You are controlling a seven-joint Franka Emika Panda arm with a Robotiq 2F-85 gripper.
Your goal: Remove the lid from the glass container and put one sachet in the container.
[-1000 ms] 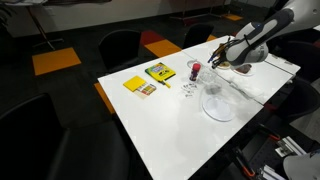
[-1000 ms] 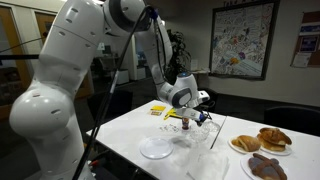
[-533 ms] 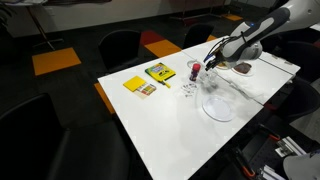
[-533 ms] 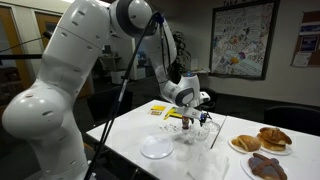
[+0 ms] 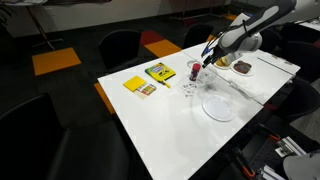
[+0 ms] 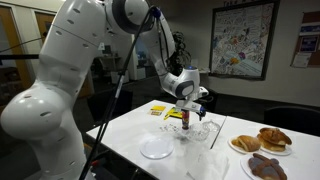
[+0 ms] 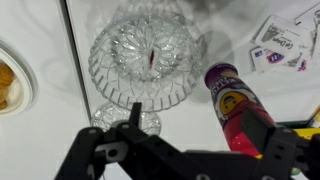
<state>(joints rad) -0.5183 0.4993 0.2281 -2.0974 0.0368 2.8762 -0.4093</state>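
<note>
In the wrist view the gripper [image 7: 175,158] is a dark blur cut off by the bottom edge, and its jaws stand wide open. It hides the near end of the red cylinder [image 7: 232,98] and part of a small glass piece [image 7: 128,118]. The sachets [image 7: 283,45] run off the right edge, and the glass container [image 7: 145,55] is wholly in view near the far edge.

A red can [image 7: 237,100] stands just beside the glass jar [image 7: 147,62], narrowing the way there, while the bench's [image 5: 160,125] near corner lies bare.
</note>
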